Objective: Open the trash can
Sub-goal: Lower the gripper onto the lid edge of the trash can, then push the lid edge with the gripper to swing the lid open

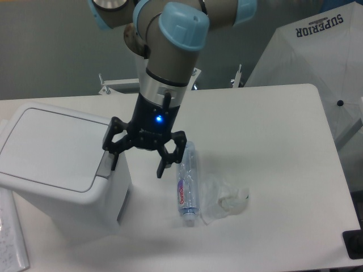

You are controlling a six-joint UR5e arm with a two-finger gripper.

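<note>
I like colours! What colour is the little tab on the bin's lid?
Grey. The tab sits on the white trash can, seen from the fixed camera, by the gripper.

The arm reaches down from above, its wrist near vertical. The black two-finger gripper (138, 165) hangs spread wide, holding nothing, a blue light glowing above its fingers.

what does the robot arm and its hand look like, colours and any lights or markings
The arm is built of grey tubular segments with light blue round joint caps. Below a silver wrist ring sits a black cylindrical body with a small glowing blue light. The hand is black with two angular linkage fingers. No lettering on it is readable.
</note>
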